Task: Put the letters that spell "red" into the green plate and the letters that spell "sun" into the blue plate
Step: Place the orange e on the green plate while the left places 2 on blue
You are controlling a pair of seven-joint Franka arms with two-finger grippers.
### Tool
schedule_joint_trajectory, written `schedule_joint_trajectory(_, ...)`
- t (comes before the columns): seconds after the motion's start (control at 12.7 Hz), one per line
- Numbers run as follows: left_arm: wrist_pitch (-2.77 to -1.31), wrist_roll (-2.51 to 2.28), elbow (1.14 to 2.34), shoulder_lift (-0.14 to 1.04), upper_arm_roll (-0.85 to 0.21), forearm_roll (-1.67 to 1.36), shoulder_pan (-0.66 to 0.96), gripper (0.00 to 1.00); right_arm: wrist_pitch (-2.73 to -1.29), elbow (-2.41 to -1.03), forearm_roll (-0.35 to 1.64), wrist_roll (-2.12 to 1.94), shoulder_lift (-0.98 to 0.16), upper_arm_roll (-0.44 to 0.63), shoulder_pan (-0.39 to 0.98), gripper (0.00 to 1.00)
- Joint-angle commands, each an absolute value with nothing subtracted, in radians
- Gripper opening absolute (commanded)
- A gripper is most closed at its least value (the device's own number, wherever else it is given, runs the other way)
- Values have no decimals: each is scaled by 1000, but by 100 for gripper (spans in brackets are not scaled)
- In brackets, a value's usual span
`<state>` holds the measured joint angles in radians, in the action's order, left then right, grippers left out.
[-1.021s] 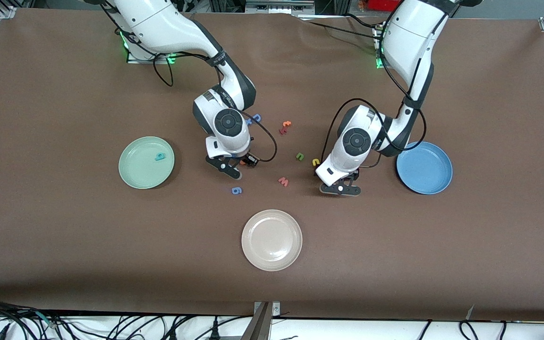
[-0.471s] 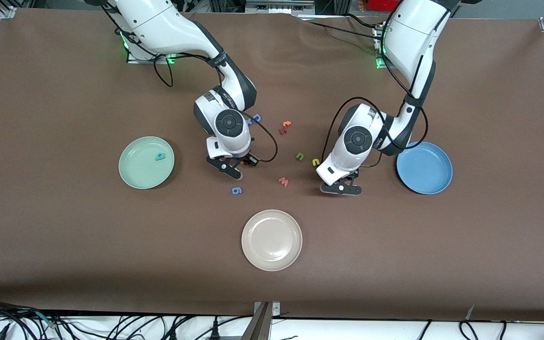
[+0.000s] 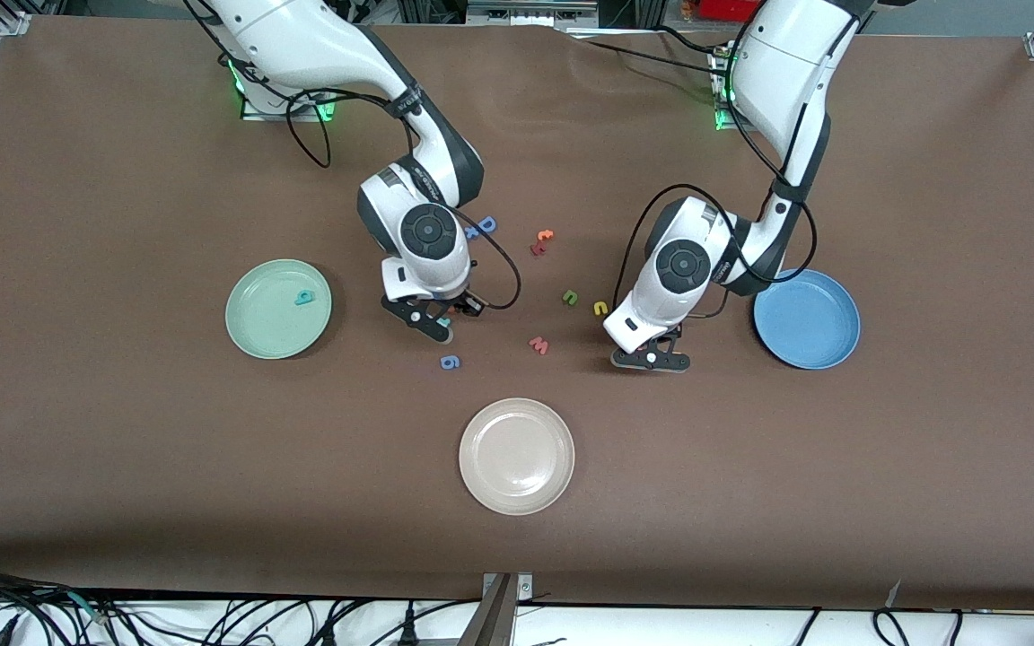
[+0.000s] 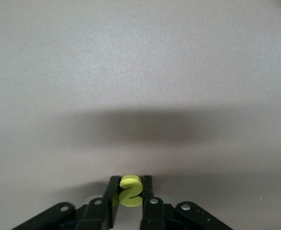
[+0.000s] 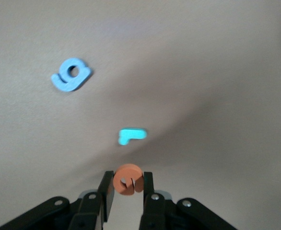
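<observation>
The orange "e" [image 5: 127, 180] sits pinched between our right gripper [image 5: 126, 191] fingers, the teal "r" [image 5: 131, 135] on the table just ahead of them. Our left gripper [image 4: 129, 196] clamps the yellow "s" [image 4: 130, 190] likewise. Both grips are mere edge pinches — a quick swing toward the green plate [image 3: 258, 336] or blue plate [image 3: 831, 345] could flick a letter loose.

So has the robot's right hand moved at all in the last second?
Yes. The right hand, gripping an orange letter, has shifted slightly toward the green plate, uncovering a small teal letter.
</observation>
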<state>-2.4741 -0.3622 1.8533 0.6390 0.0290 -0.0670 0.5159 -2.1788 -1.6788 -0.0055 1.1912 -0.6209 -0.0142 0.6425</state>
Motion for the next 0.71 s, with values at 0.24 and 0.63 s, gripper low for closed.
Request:
schedule_joint_trajectory(0.24, -2448, -215, 1867, 569, 106, -61, 506, 5, -1997, -1736, -2, 868, -493, 150, 637, 9)
schedule_joint_trajectory(0.63, -2281, -4, 1907, 444, 107, -63, 398, 7, -2041, -1928, 5, 473, -396, 372, 635, 10)
